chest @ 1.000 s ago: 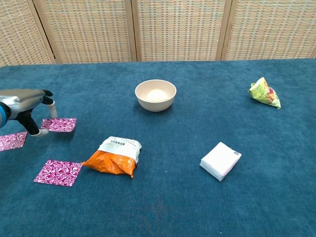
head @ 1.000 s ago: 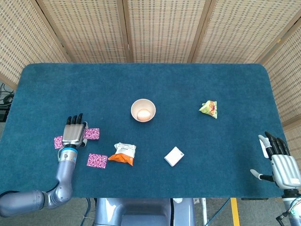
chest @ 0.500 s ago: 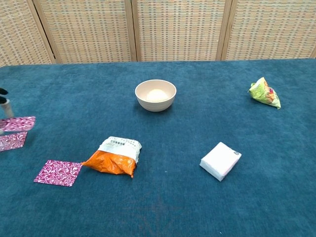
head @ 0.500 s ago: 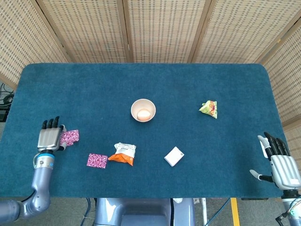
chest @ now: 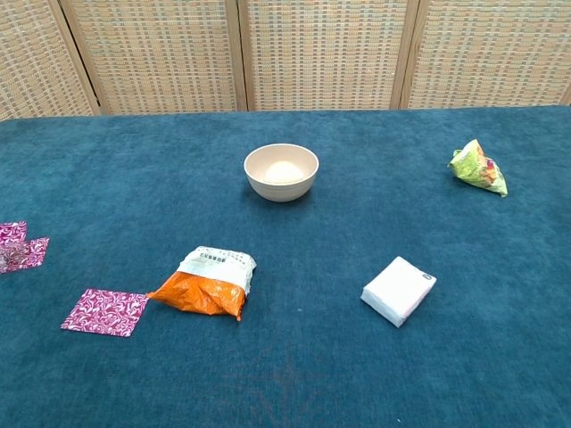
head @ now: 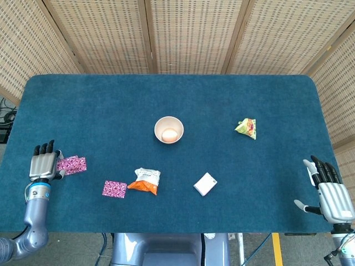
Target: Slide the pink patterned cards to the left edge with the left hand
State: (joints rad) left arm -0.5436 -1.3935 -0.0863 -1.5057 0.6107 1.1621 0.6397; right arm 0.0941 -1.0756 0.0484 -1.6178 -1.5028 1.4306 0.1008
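One pink patterned card has been dragged far to the left since the earlier pictures, and the left hand point(head: 42, 165) has been moved along with it. It is now seen close to the left edge of the table point(head: 166, 94). The hand is laid flat with its fingers stretched out and close together. Nothing is gripped by it. One card is seen just to the right of the hand, touching it, and the other seems to be tucked partly under that card. In the chest view only the two cards point(chest: 18, 247) are seen at the frame's left border, one overlapping the other; the hand is out of that view.

A third card point(head: 114, 189) is left well to the right of the hand and a bit nearer the robot. It lies just beside an orange snack bag point(head: 145, 180).

The step in hand looks like the end of the slide for the first card. Next, the hand probably needs to be lifted, moved right, and laid flat on the third card. The snack bag should not be bumped on the way.

The right hand point(head: 330, 191) is held far off by the right edge, fingers spread apart, with nothing in it.
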